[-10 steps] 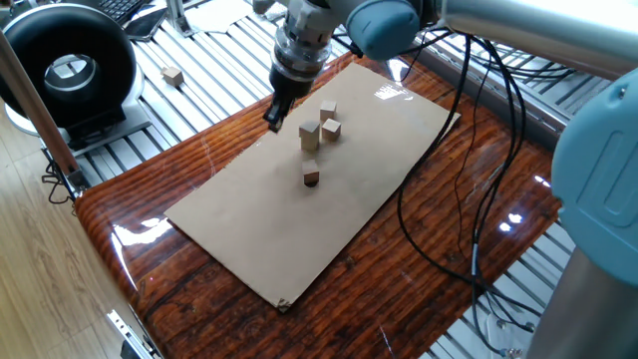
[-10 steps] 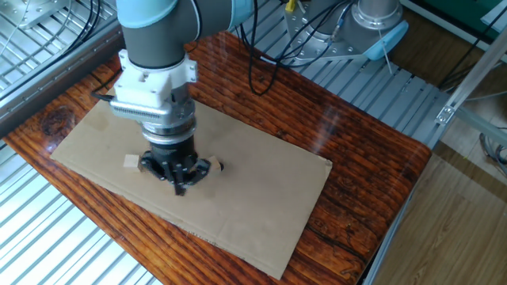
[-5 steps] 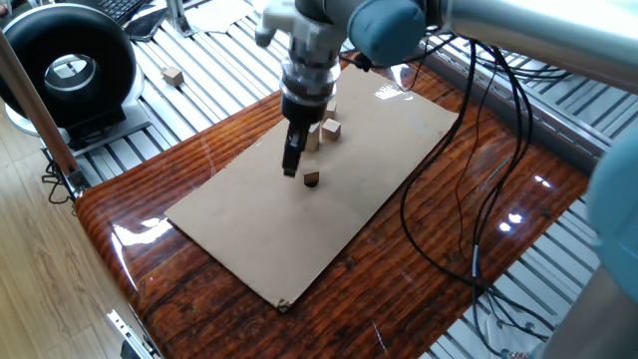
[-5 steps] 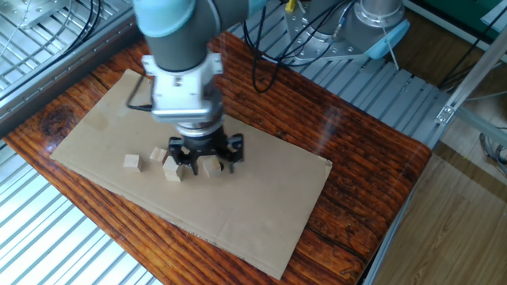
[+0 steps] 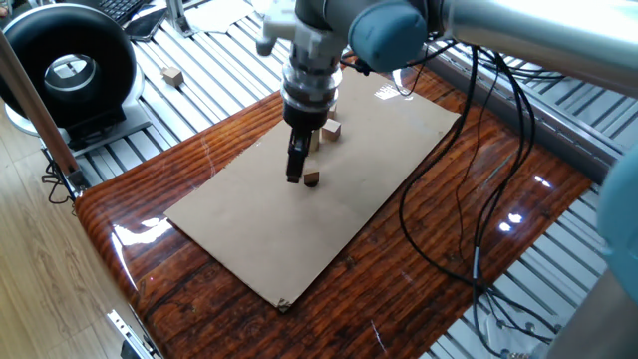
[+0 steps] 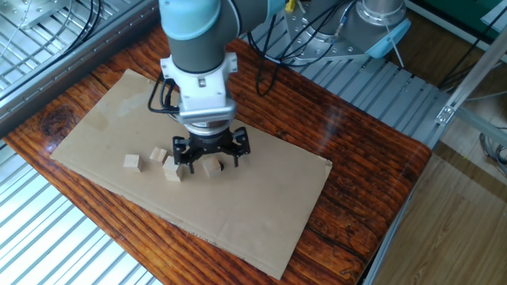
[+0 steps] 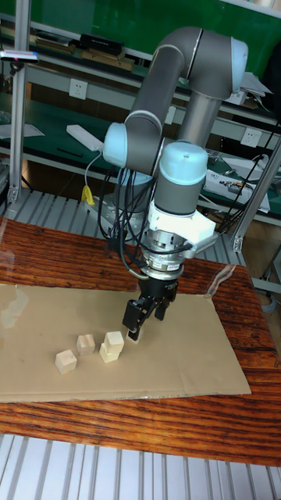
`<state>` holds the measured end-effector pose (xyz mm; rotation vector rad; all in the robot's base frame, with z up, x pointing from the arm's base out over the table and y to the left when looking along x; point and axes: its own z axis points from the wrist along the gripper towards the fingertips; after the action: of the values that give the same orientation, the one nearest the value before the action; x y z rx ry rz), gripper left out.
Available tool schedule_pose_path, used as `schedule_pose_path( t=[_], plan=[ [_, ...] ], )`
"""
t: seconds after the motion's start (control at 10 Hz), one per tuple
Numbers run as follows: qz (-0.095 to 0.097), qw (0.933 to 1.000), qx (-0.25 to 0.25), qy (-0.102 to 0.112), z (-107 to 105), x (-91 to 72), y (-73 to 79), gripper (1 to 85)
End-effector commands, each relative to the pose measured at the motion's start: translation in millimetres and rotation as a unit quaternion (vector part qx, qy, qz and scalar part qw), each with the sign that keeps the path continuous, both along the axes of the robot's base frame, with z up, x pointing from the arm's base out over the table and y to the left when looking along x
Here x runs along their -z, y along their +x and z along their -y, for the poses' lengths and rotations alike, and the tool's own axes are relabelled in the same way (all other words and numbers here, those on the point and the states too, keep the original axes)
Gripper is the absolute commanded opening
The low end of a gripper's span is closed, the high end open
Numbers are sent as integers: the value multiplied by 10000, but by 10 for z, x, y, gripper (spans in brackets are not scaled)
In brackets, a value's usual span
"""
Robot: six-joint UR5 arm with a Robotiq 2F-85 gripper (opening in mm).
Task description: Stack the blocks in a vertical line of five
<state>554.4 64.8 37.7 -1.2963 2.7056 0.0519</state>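
Observation:
Small tan wooden blocks lie on the cardboard sheet [image 6: 253, 202]. A single block [image 6: 132, 162] lies at the left, with another [image 6: 158, 155] beside it. Next to those stands a stack of two blocks [image 6: 173, 171], also seen as a stack [image 7: 112, 347] in the tall fixed view. A lone block [image 6: 211, 167] sits apart; it is the block [image 5: 312, 179] nearest the sheet's middle. My gripper [image 6: 207, 158] points straight down, low over this lone block, open with its fingers astride or just beside it. In the tall view the gripper [image 7: 144, 319] hides that block.
The cardboard sheet [image 5: 249, 229] lies on a glossy red-brown table [image 5: 478, 199]. Black cables [image 5: 469, 150] hang over the table's right side. A black round device [image 5: 65, 70] stands on the metal slats at the left, with another small tan cube [image 5: 173, 75] near it.
The gripper has swung from beside the grouped blocks over to the lone block and come down low around it. No block has moved.

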Motion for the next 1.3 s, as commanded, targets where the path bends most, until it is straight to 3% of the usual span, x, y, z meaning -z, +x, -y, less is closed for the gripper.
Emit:
schedule_pose_path(
  t=[0.0, 0.4, 0.6, 0.7, 0.8, 0.9, 1.0, 1.1, 1.2],
  plan=[
    [191, 9990, -392, 137, -83, 59, 57, 847],
    [2, 9986, -519, -59, 70, 219, -78, 783],
    [19, 9987, -503, 3, 81, 280, -115, 733],
    [-1, 9990, -436, 50, 75, 287, -140, 640],
    [-19, 9994, -338, 46, 84, 293, -155, 490],
    [-33, 9998, -202, 24, 97, 285, -165, 240],
    [-121, 9998, 80, 133, 45, 223, -210, 153],
    [-288, 9985, 448, 153, 51, 71, -296, 10],
    [-391, 9960, 774, 209, 29, -87, -344, 10]
  ],
)
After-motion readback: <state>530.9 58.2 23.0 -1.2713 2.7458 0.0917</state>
